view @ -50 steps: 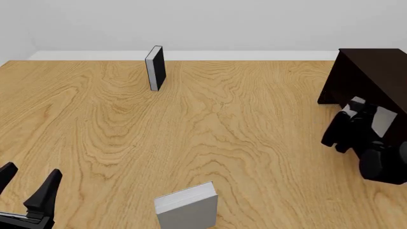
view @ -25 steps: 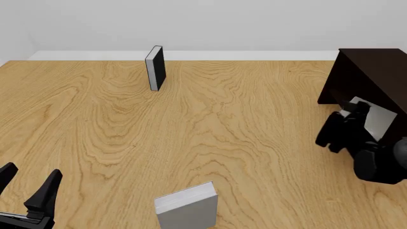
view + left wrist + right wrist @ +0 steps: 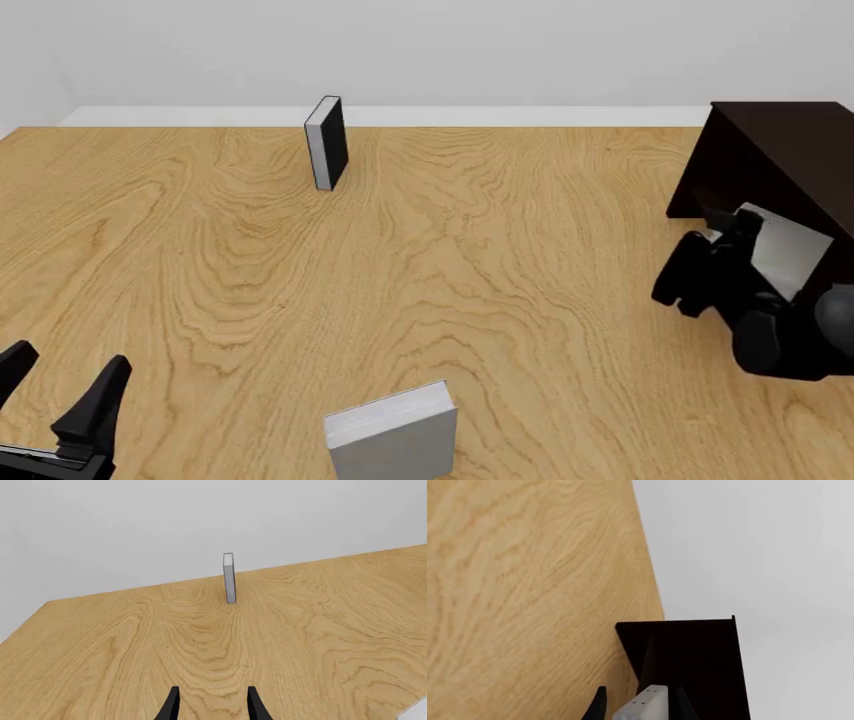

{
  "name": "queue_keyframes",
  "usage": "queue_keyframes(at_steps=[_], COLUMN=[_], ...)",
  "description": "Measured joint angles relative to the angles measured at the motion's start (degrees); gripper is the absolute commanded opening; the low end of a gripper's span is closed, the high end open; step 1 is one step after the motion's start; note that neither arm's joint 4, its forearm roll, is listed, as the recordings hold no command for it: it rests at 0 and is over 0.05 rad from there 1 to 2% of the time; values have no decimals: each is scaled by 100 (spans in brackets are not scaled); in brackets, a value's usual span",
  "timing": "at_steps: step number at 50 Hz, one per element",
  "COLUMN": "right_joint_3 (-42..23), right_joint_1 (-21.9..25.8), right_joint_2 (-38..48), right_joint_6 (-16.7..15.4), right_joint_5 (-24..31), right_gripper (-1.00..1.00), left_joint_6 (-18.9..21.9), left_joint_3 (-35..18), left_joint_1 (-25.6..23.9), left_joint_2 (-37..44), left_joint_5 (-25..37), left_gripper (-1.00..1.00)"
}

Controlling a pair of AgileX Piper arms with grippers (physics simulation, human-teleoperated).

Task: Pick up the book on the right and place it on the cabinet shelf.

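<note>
- our left tool (image 3: 60,390) idles near us, fingers apart, empty.
- our right tool (image 3: 731,262) is clamped on the book (image 3: 785,250), tilted so it can slide in.
- the cabinet (image 3: 774,160) stands just beyond, at the bench (image 3: 467,260) edge.

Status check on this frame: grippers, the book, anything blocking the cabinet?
Right gripper shut on the book, at the cabinet opening. Left gripper open, idle. Nothing seen in the way.

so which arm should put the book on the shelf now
Right. Its gripper already holds the grey book beside the cabinet; the left gripper sits open, far across the table.
</note>
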Motion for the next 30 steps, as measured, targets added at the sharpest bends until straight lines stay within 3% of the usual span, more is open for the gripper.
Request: queue_keyframes(at_steps=[30], right_joint_3=[-72], right_joint_1=[-67], right_joint_2=[-87], right_joint_6=[-48], right_joint_5=[7], right_gripper=[100], left_joint_6=[-3], left_joint_3=[0], left_joint_1=[-14], left_joint_2=[0], left_joint_5=[-1], left_gripper=[100])
